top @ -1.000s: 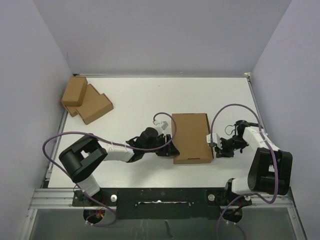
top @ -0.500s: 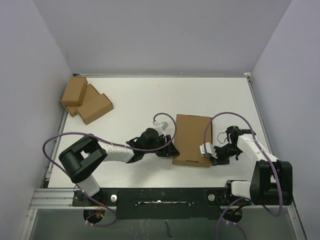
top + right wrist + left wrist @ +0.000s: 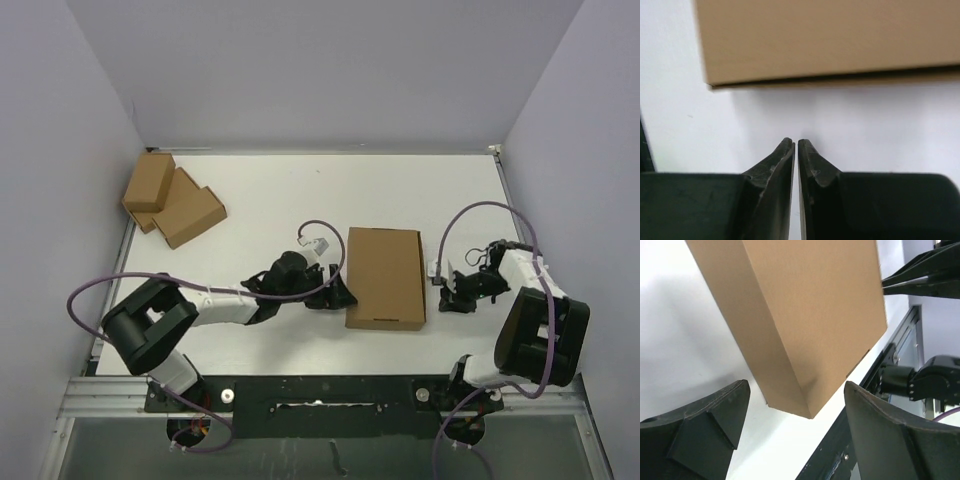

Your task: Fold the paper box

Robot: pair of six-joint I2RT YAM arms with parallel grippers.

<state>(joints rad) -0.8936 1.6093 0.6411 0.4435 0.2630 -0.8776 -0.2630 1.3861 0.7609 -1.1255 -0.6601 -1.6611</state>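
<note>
Both arms just backed off: left pincer (image 3: pixel 796 389) wide open, right pincer (image 3: pixel 796 142) nearly shut, both empty; paper box (image 3: pixel 385 275) lies closed, likely finished.

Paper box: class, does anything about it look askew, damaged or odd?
Nothing stands out: the box lies closed and flat on the table, visible faces untorn, left tool and right tool both clear of it.

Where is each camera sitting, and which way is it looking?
Top external: high behind the robot, looking down on the table, the paper box and both arms.
Left wrist: low, facing the box's near corner past the open left gripper.
Right wrist: low, facing the box's side beyond the nearly closed right gripper.
Shared: all see the box.
</note>
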